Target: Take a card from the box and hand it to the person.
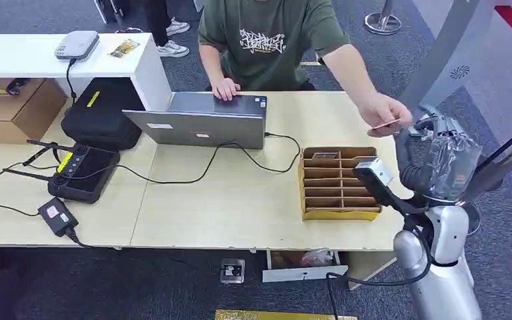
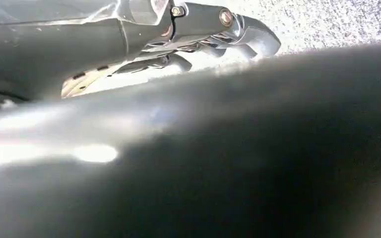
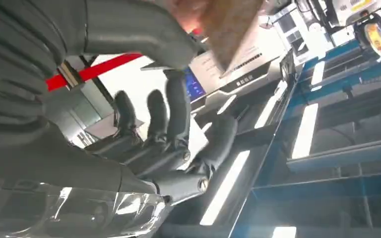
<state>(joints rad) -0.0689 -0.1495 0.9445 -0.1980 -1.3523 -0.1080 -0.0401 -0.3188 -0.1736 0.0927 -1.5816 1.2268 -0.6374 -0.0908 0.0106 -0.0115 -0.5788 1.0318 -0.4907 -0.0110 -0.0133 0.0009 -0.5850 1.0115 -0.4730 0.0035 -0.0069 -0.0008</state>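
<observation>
The fingers (image 3: 163, 119) of the right hand (image 1: 433, 150) stand spread and hold nothing; the card (image 1: 385, 124) sits pinched in the person's hand (image 1: 383, 113), up in the air beside the right hand. The handover looks done; next the arm should withdraw.

The left hand (image 2: 218, 34) has its fingers curled, empty.

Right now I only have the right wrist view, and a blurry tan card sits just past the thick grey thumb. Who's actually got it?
Observer: In the head view the person's hand pinches the small flat card, right beside the right hand.
Operator: Where's the box?
Observer: The brown cardboard box with compartments sits on the pale wooden table, left of the right hand and nearer the robot.
Operator: And the other hand?
Observer: The person's other hand rests on the open grey laptop.
</observation>
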